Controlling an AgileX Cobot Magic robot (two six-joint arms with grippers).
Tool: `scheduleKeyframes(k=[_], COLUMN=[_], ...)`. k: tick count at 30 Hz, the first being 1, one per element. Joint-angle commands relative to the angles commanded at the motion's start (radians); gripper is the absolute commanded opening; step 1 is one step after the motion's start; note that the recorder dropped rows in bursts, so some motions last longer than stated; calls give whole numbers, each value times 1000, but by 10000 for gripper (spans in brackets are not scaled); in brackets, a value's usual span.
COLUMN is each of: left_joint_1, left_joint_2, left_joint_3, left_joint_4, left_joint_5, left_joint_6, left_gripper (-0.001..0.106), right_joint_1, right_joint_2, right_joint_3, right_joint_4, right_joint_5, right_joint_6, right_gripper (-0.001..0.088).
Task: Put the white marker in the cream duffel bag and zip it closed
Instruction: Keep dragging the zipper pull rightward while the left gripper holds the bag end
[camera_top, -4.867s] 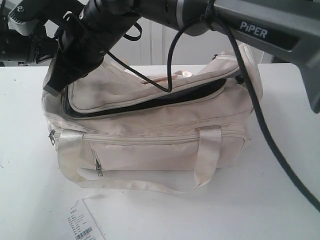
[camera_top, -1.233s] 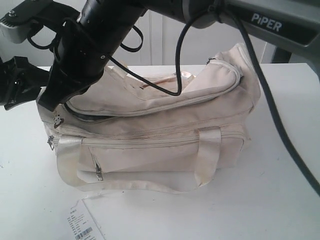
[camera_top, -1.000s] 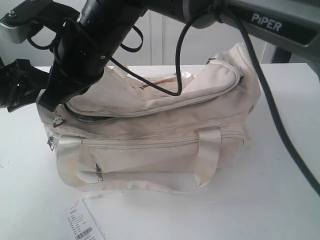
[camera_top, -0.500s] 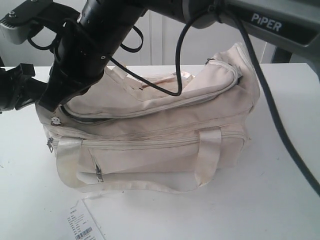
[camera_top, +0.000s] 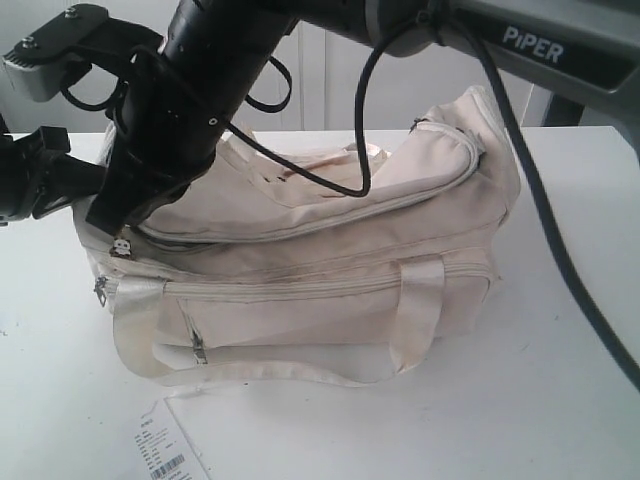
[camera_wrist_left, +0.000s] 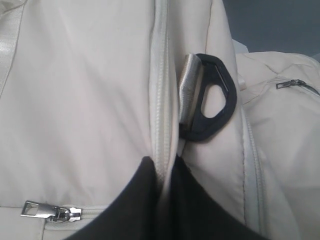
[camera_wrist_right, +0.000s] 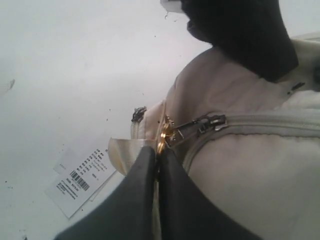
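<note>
On the cream duffel bag (camera_top: 330, 250), right claw (camera_wrist_right: 158, 151) pinches the gold ring charm (camera_wrist_right: 164, 134), left claw (camera_wrist_left: 162, 164) its fabric.

Items hidden, cut off or unreadable:

1. Cream duffel bag (camera_top: 330, 290): its inside was hidden under the top flap and its far side was out of sight. My right arm covered its far-left top corner. In the left wrist view it ran off every edge.
2. My right gripper (camera_wrist_right: 157, 150): the fingers were cut by the picture's edge. They were pressed together on the gold ring charm (camera_wrist_right: 162, 134), most of which was buried between them.
3. My left gripper (camera_wrist_left: 162, 162): the fingers were dark, blurred and cut off, pinching a ridge of bag fabric. I could not tell how deep the pinch went.
4. Paper tag (camera_top: 165, 450): it was cut by the near edge, and its print was too small to read.
5. Black plastic loop (camera_wrist_left: 207, 97): one side was tucked behind a fold.
</note>
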Motion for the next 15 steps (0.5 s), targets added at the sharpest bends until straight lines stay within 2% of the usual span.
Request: scheduleKeyframes(k=[5, 15], left_joint_1=[0, 0], left_joint_2=[0, 0], left_joint_3=[0, 0], left_joint_4=[-14, -16], left_joint_5=[2, 2], left_joint_6=[0, 0], left_gripper=[0, 0], right_joint_1=[15, 17], right_joint_2=[0, 0], right_joint_3=[2, 2], right_joint_4=[22, -17], right_joint_5=[0, 0], right_joint_6=[0, 36], right_gripper=[0, 0])
